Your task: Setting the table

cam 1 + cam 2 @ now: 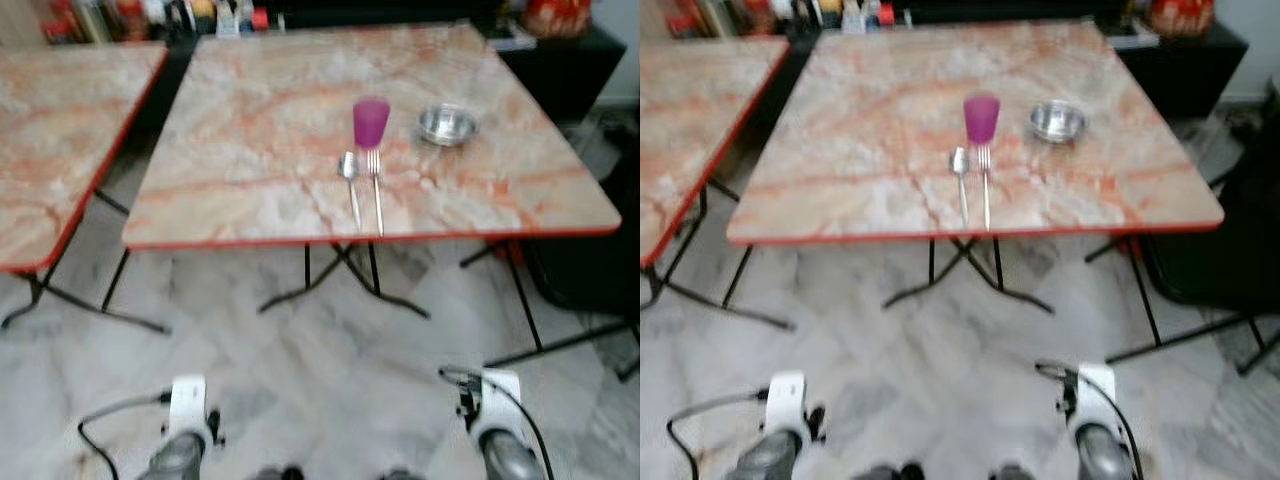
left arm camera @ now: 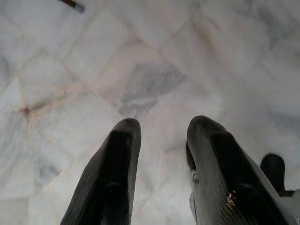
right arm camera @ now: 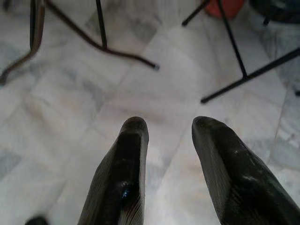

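Standing back from the marble table (image 1: 250, 190), both arms hanging low. Needing a closer, squared-up stance before any reach. Purple cup (image 1: 370, 122) upright beside steel bowl (image 1: 447, 124), contents indiscernible; fork (image 1: 376, 190) and spoon (image 1: 350, 180) lying just before the cup. Left gripper (image 2: 159, 140) and right gripper (image 3: 168, 136) hanging parted, holding nothing.

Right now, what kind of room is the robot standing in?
Probably a dining room at home, or maybe a small eatery. Two marble-patterned folding tables stand on a tiled floor. One holds a purple cup, a metal bowl, a spoon and a fork.
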Robot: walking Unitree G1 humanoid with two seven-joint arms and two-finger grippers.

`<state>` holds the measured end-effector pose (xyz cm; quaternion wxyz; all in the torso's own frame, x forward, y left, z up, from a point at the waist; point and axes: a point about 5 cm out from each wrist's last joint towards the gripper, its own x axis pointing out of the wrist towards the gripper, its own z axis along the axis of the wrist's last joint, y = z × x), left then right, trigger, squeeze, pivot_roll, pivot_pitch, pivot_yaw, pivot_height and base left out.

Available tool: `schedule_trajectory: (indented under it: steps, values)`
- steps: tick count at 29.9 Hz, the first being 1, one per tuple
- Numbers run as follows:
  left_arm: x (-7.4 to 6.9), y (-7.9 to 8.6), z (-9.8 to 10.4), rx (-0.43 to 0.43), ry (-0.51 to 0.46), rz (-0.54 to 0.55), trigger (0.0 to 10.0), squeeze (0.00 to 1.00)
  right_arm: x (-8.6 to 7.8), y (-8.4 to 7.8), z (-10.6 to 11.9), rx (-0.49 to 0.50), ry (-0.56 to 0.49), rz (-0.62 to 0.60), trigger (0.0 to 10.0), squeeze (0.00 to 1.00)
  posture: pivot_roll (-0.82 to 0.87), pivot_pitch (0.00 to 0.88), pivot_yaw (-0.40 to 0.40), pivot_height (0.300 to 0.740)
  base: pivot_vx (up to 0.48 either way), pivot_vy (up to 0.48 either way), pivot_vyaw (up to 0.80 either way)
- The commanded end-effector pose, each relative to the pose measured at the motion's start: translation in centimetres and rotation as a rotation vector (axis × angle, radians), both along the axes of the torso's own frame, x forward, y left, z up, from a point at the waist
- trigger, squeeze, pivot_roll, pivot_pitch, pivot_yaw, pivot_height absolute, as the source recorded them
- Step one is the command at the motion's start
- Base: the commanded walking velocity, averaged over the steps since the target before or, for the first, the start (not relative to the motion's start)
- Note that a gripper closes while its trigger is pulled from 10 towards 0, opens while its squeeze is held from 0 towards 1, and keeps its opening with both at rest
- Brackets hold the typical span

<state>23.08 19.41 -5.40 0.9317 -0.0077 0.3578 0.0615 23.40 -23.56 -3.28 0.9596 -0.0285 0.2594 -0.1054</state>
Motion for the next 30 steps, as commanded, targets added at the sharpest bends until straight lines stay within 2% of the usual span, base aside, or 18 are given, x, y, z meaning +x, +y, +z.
schedule_trajectory:
  steps: [1,3,7,11,13,20,22,25,28,30]
  values:
    - [-0.5,0.1,-0.3,-0.004,0.024,-0.004,10.0,0.0,0.0,-0.4,0.4,-0.004,-0.041,-0.004,10.0,0.0,-0.15,0.152,0.051,0.74,0.0,0.0,0.0]
    - [-0.5,0.1,-0.3,-0.003,0.024,-0.005,10.0,0.0,0.3,-0.5,0.9,-0.008,-0.077,-0.005,10.0,0.0,-0.15,0.152,0.052,0.74,0.0,0.0,0.0]
    - [-0.4,0.2,-0.3,0.0,0.024,-0.01,10.0,0.0,1.4,-0.8,2.9,-0.031,-0.221,-0.018,10.0,0.0,-0.16,0.153,0.056,0.74,0.0,0.0,0.0]
    - [-0.4,0.2,-0.3,0.0,0.024,-0.01,10.0,0.0,1.4,-0.8,3.1,-0.031,-0.23,-0.018,10.0,0.0,-0.16,0.153,0.056,0.74,0.0,0.0,0.0]
    - [-0.5,0.2,-0.3,0.0,0.027,-0.015,10.0,0.0,2.0,-0.7,5.2,-0.078,-0.338,-0.006,10.0,0.0,-0.17,0.154,0.057,0.74,0.0,0.0,0.0]
    - [-0.6,0.3,-0.4,0.002,0.031,-0.015,10.0,0.0,0.7,0.0,6.9,-0.125,-0.416,0.043,10.0,0.0,-0.17,0.157,0.06,0.74,0.0,0.0,0.0]
    - [-0.6,0.5,-0.4,0.005,0.032,-0.015,10.0,0.0,0.2,0.3,8.2,-0.129,-0.458,0.057,10.0,0.0,-0.17,0.158,0.063,0.74,0.0,0.0,0.0]
    - [-0.6,0.6,-0.3,0.006,0.032,-0.015,10.0,0.0,0.3,0.5,10.2,-0.129,-0.518,0.046,10.0,0.0,-0.18,0.159,0.067,0.74,0.0,0.0,0.0]
    - [-0.6,0.7,-0.3,0.013,0.034,-0.019,10.0,0.0,1.4,0.4,12.3,-0.134,-0.577,0.018,10.0,0.0,-0.18,0.159,0.07,0.74,0.0,0.0,0.0]
    - [-0.6,0.7,-0.3,0.021,0.035,-0.021,10.0,0.0,2.9,0.5,14.7,-0.121,-0.647,0.004,10.0,0.0,-0.18,0.158,0.07,0.74,0.0,0.0,0.0]
